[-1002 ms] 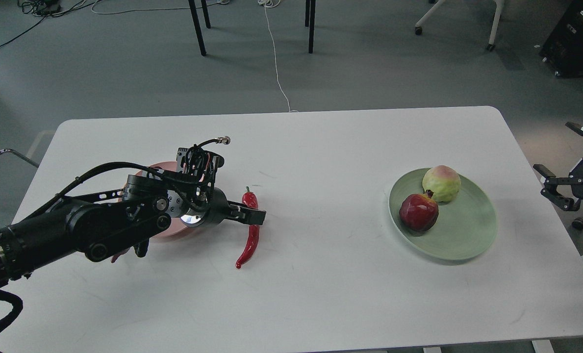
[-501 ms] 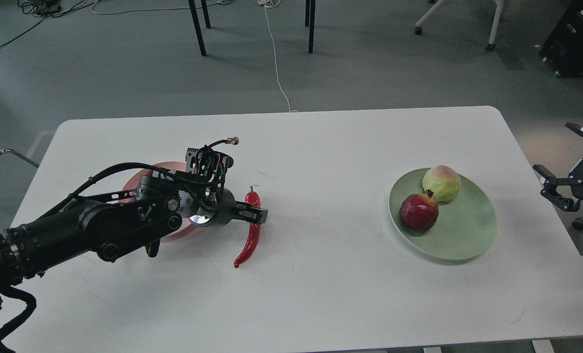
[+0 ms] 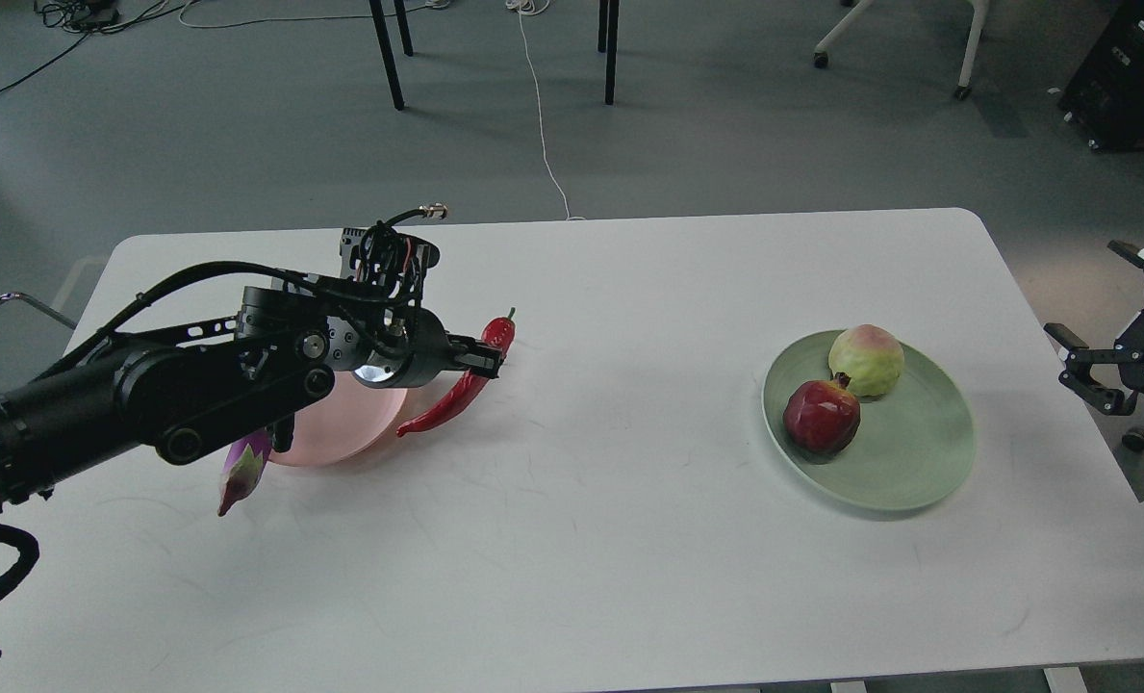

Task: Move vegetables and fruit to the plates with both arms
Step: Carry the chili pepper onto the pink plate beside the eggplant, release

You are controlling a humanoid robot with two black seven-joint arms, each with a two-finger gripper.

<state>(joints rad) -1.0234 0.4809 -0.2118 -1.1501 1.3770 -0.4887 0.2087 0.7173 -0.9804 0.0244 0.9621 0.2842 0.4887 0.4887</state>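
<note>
My left gripper (image 3: 483,360) is shut on the red chili pepper (image 3: 461,393) and holds it tilted in the air, its tip hanging over the right rim of the pink plate (image 3: 341,428). The purple eggplant (image 3: 242,472) pokes out from under my left arm at the plate's lower left edge; most of it is hidden. The pomegranate (image 3: 822,415) and the yellow-green fruit (image 3: 866,360) lie side by side on the pale green plate (image 3: 918,452) at the right. My right gripper (image 3: 1101,361) is open and empty beyond the table's right edge.
The white table (image 3: 610,539) fills the view. Chair and table legs (image 3: 389,58) and cables lie on the grey floor behind it. A black case (image 3: 1134,77) stands at the far right.
My left gripper has lifted the chili pepper off the table and carried it up and left toward the pink plate. The eggplant's end has come into view. The right arm has not moved.
</note>
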